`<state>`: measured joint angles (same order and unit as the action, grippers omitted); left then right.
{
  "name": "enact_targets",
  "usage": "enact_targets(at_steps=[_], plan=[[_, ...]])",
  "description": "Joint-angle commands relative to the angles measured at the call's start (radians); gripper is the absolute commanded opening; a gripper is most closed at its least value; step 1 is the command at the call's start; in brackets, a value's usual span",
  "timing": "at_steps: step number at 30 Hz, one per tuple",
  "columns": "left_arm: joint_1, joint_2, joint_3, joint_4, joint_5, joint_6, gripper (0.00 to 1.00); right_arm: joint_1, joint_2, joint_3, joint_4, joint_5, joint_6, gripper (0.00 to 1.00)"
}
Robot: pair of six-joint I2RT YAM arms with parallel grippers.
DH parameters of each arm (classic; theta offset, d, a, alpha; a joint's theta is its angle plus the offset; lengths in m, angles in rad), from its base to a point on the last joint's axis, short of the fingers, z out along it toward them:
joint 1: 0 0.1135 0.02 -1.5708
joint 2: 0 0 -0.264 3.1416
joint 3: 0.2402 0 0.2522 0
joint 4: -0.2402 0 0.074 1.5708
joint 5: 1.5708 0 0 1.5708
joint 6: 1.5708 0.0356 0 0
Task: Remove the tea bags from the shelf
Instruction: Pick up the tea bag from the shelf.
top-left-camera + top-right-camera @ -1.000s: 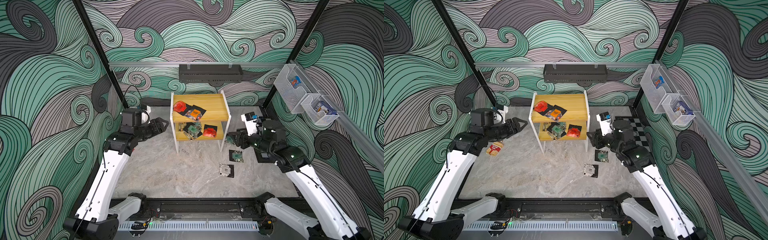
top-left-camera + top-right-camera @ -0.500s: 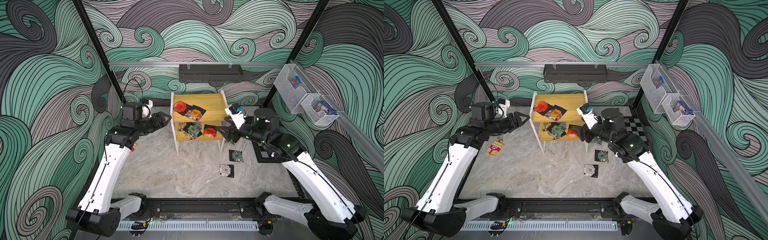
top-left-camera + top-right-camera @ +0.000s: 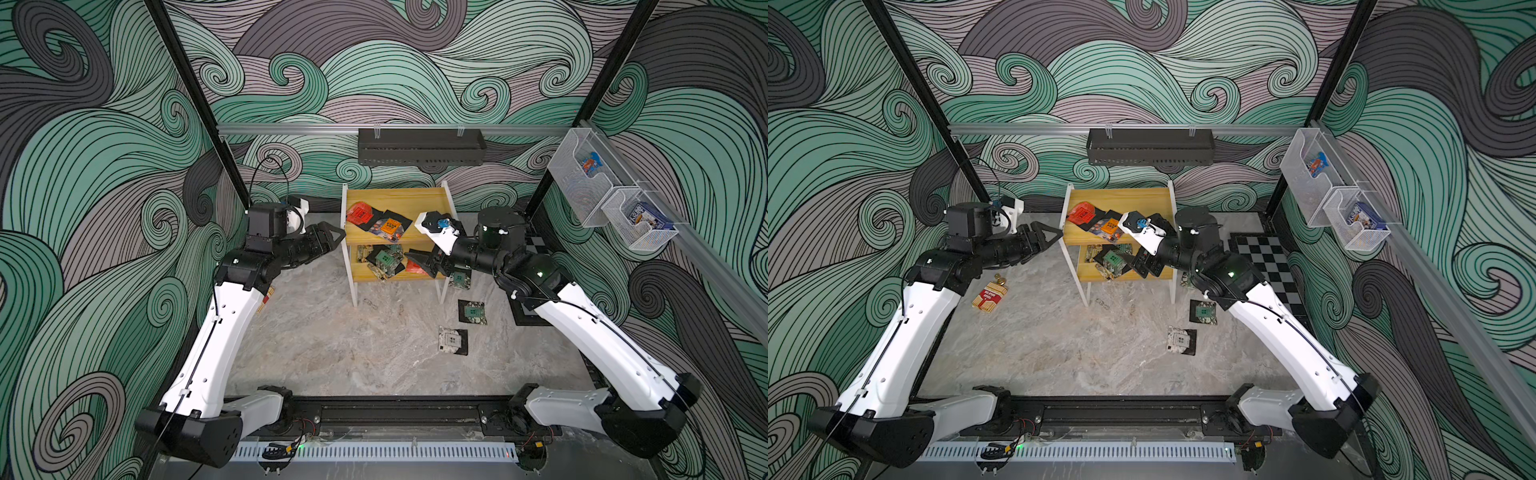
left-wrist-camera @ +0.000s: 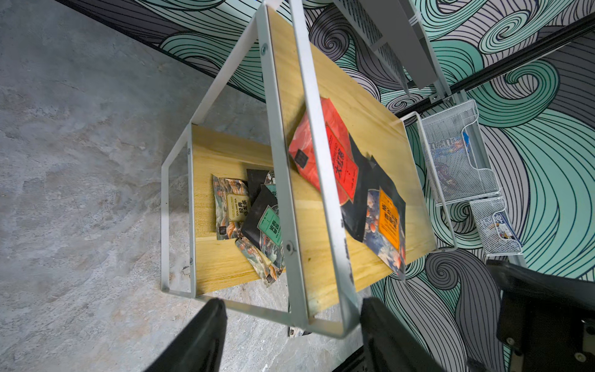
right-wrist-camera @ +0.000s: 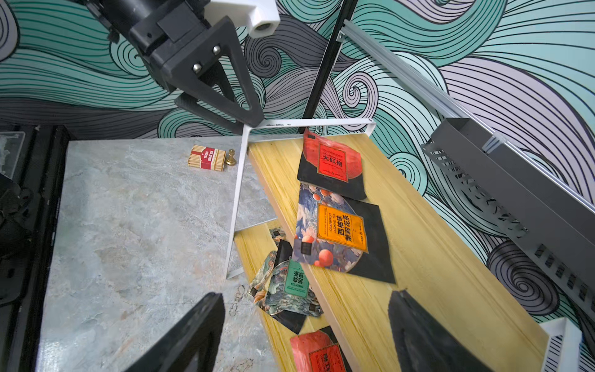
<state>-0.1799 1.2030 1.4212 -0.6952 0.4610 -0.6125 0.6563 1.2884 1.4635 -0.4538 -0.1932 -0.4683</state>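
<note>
Nearest, two tea bags (image 3: pixel 453 340) flat on the floor (image 3: pixel 332 353), right of the shelf (image 3: pixel 419 199). My right gripper (image 3: pixel 420 262), spread, empty, at the top board's front edge, toward the right; my left gripper (image 3: pixel 338 236), spread, at the top board's left corner. More tea bags lie on both tiers.

Shelf (image 3: pixel 415 199) upright; tea bags (image 3: pixel 390 226): 2 top tier, pile btm tier, others on floor.

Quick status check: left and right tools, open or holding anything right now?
Left tool: open, holding nothing, facing the shelf frame.
Right tool: open, holding nothing, near the tea bags.
</note>
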Motion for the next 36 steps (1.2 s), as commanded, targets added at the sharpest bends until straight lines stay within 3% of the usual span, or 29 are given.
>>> enact_targets(at_steps=[1, 20, 36], plan=[[-0.004, 0.008, 0.021, 0.026, 0.02, -0.009, 0.69, 0.009, 0.044, 0.044, 0.037, -0.017, -0.078, 0.83], [-0.004, 0.007, 0.006, 0.028, 0.016, -0.003, 0.69, 0.057, 0.251, 0.173, 0.02, 0.066, -0.152, 0.79], [-0.004, 0.001, -0.003, 0.021, 0.007, -0.001, 0.69, 0.059, 0.257, 0.128, 0.018, 0.148, -0.159, 0.56]])
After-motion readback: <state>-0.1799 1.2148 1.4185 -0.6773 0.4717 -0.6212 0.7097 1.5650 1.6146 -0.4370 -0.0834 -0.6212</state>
